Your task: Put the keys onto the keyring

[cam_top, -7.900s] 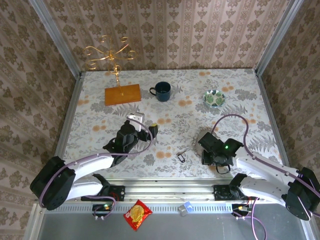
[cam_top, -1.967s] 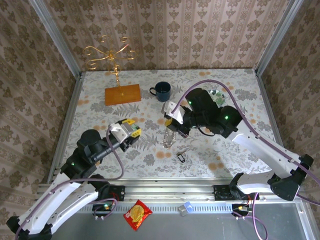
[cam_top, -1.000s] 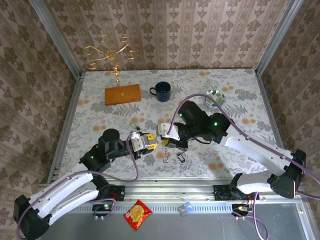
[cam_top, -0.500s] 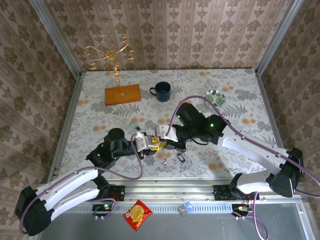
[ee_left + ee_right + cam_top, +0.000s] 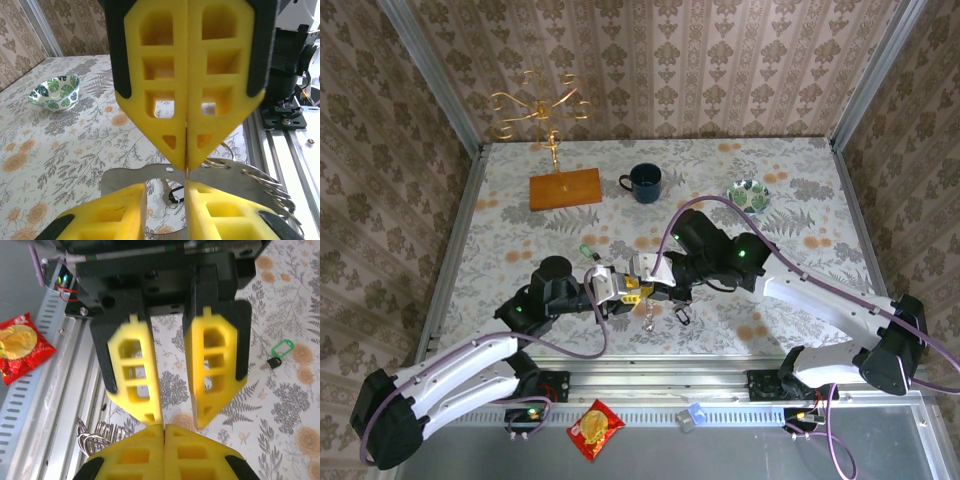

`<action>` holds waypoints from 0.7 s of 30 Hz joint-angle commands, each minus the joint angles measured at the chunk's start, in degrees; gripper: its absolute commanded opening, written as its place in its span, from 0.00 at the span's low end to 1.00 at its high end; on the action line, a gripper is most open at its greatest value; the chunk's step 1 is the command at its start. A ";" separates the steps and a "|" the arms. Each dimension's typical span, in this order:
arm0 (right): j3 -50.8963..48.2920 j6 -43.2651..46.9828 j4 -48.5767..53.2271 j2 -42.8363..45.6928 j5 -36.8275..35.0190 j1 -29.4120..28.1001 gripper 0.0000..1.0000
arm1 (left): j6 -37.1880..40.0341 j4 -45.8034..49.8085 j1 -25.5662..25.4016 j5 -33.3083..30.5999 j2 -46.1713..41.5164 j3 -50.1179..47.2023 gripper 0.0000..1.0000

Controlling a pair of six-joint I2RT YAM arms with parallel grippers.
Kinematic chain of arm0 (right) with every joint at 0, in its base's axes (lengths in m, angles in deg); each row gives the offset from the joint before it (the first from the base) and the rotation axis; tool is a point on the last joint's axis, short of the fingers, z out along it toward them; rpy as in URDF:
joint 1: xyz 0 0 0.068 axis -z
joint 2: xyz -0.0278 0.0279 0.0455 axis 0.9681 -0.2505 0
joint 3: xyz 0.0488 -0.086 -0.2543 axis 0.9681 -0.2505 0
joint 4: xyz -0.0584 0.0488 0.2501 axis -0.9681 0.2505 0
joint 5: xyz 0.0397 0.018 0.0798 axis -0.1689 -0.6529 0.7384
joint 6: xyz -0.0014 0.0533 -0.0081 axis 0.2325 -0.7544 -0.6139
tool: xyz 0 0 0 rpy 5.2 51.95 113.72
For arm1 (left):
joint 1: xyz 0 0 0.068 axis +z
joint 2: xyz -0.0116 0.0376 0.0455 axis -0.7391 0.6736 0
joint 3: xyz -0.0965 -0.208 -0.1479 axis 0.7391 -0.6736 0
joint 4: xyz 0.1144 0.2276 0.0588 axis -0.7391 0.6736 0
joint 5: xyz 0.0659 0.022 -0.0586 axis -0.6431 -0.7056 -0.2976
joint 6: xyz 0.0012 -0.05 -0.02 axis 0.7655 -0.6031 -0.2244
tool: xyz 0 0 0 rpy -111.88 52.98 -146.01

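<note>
On the near side of the mug (image 5: 645,182), above the tabletop (image 5: 800,200), the right hand (image 5: 164,429) has its fingers pressed together, pinching the keyring (image 5: 227,176), whose coils dangle below. The left hand (image 5: 166,190) faces it tip to tip, fingers spread. The green key (image 5: 282,348) lies flat between mug and hands.
</note>
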 commanded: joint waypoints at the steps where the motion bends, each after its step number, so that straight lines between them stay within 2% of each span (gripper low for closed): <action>1: -0.96 1.41 -1.02 2.36 -1.97 -0.38 0.00 | 0.63 0.79 -0.52 1.38 -1.21 -0.10 0.26; 10: -1.23 -0.21 -4.28 1.24 -1.94 -2.20 0.00 | -1.26 -3.16 -1.25 4.14 1.06 -0.58 0.23; 21: -1.50 -0.88 -4.45 0.02 -1.78 -2.98 0.00 | -1.97 -5.16 -1.65 4.30 0.97 -1.22 0.15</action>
